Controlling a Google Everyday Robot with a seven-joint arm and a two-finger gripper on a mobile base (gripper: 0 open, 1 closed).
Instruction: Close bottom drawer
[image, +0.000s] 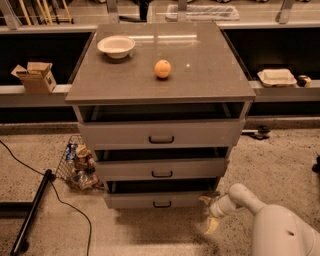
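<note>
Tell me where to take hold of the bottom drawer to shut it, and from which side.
Take the bottom drawer by the small dark handle centred on its front panel, coming straight from the front: the panel faces outward and stands slightly pulled out. The gripper sits by the panel's right end, off that handle.

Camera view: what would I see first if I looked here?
A grey cabinet stands in the middle, its three drawers all partly open. An orange and a white bowl sit on top. The robot's tool is low down, at a front corner of the bottom drawer.

bottom drawer (160, 200) lowest, gripper (208, 213) rightward (perhaps touching)
</note>
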